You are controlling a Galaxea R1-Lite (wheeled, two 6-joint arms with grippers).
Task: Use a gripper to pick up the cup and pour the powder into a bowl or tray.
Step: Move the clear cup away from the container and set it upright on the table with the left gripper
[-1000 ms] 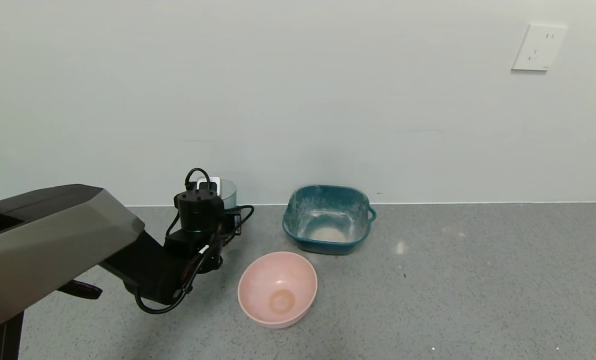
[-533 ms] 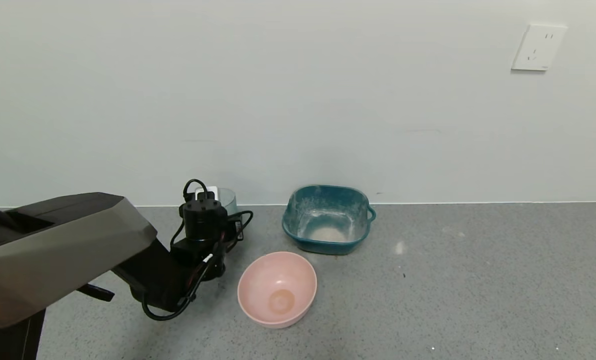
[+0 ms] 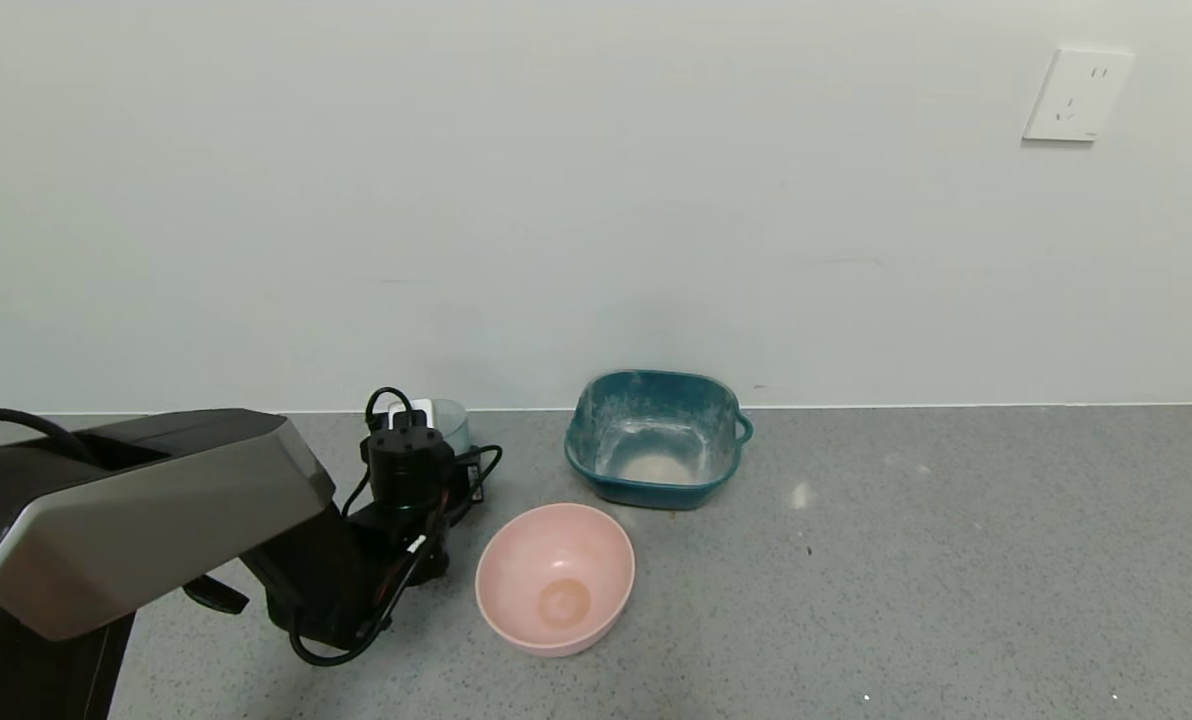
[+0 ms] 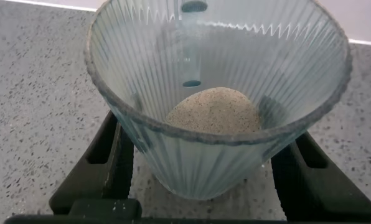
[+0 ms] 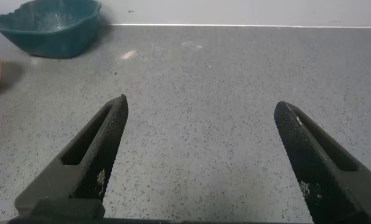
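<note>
Fingers (image 4: 108, 158) flank cup (image 4: 216, 106); wrist view alone shows powder (image 4: 213, 111) inside.

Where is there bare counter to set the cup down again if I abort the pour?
Bare counter runs right of the teal dish and pink bowl; the right gripper hangs open over it. It is crowded on the left, where the left gripper brackets the cup by the wall, close to both dishes.

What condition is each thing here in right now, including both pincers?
left pincer: fingers either side of the cup
cup: upright, small heap of powder inside
teal dish: upright, dusted white, a little powder in it
pink bowl: upright, no powder
right pincer: open, holding nothing
</note>
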